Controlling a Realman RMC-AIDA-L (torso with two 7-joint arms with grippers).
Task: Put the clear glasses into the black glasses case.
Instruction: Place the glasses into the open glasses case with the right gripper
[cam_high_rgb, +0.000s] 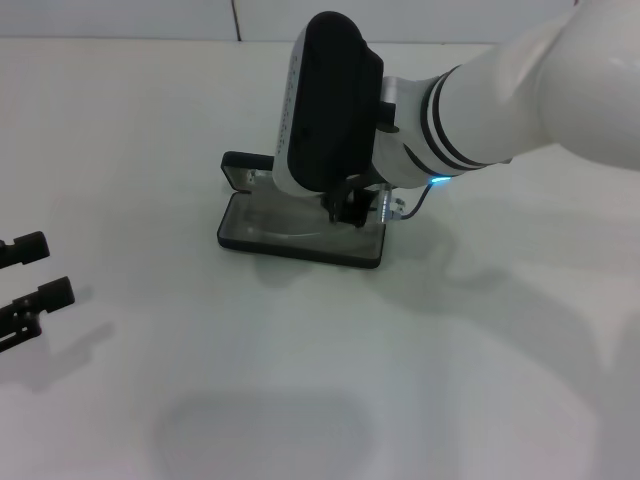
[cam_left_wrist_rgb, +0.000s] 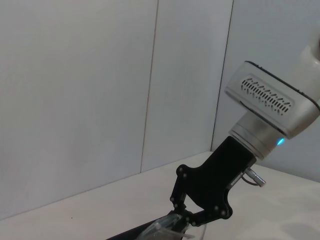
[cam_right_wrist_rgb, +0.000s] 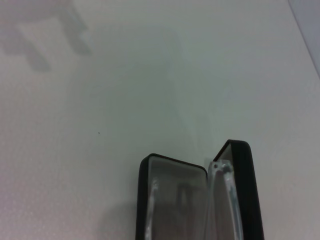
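Clear glasses (cam_right_wrist_rgb: 225, 200) in open black glasses case (cam_high_rgb: 300, 240) | right gripper (cam_high_rgb: 350, 208) above the case, grip unclear | left gripper (cam_high_rgb: 30, 275) parked

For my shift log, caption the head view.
Right claw held above the open black glasses case on the white table; left claw idle at the table's left edge.

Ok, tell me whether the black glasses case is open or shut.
Open. The black glasses case lies on the table with its lid raised, grey lining showing in the right wrist view, and the right pincer is above its tray.
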